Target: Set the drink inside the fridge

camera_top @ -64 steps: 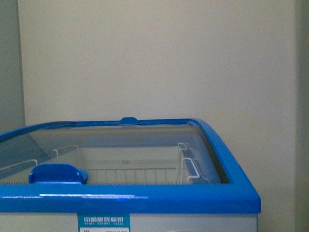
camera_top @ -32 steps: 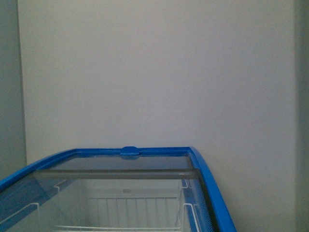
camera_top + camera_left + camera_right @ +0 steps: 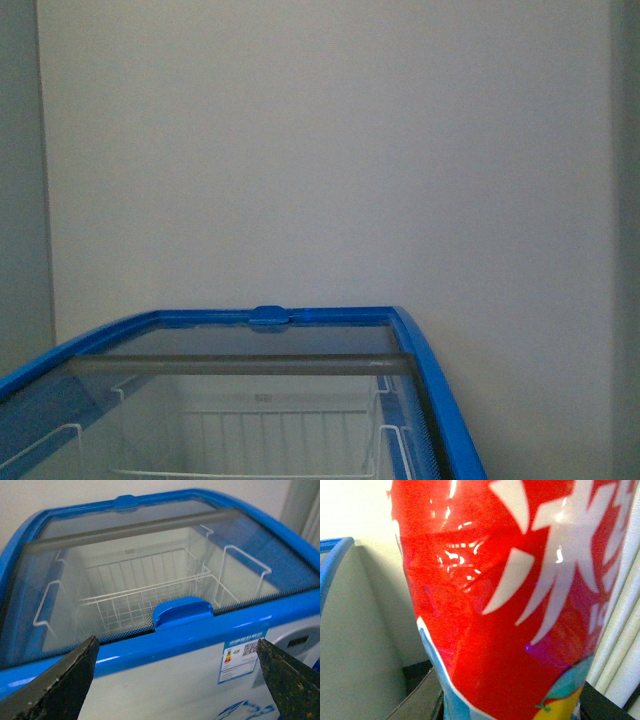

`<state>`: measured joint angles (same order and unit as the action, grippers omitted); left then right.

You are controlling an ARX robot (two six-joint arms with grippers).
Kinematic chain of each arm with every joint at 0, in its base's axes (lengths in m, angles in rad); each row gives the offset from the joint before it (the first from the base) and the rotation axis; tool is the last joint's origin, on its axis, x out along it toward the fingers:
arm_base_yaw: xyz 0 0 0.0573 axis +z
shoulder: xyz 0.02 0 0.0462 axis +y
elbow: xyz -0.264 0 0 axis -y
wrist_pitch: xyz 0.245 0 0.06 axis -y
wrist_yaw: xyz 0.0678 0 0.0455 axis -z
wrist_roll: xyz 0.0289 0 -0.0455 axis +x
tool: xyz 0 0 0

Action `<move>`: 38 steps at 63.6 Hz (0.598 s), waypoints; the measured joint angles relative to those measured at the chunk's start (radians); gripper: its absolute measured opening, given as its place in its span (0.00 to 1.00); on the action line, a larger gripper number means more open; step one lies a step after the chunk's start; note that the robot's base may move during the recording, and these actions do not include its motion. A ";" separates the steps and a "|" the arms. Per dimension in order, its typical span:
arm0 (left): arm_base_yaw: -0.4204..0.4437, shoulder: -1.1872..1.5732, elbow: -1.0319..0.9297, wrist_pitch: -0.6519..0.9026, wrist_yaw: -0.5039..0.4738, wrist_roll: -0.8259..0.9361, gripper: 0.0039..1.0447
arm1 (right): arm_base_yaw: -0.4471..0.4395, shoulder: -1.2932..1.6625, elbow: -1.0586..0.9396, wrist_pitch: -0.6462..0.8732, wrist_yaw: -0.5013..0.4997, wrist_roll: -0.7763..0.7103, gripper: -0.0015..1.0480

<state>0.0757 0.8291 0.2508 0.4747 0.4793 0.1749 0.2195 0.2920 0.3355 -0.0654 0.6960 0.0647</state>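
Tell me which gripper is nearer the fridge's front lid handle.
Left. The left gripper hangs open right in front of the handle; the right wrist view shows mostly the drink, no handle.

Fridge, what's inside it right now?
Through the glass lid, white wire baskets hang inside the fridge; no drinks show in them. The bottom beneath them is hidden behind the front rim.

Illegible: fridge (image 3: 165, 647) sticker (image 3: 241, 653), drink (image 3: 470, 645) lettering (image 3: 555, 575)

Rim (image 3: 210, 632) of fridge (image 3: 150, 690) glossy blue plastic, lids (image 3: 100, 530) smooth clear glass, basket (image 3: 145, 597) white coated wire; drink (image 3: 520, 580) label (image 3: 485, 645) glossy creased film; left gripper (image 3: 176, 642) fingers (image 3: 60, 685) matt, scuffed.
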 joint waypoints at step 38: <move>-0.032 0.507 0.397 -0.200 0.138 1.038 0.92 | 0.000 0.000 0.000 0.000 0.000 0.000 0.37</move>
<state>0.0441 1.3361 0.6479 0.2749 0.6170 1.2133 0.2195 0.2920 0.3351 -0.0654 0.6960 0.0647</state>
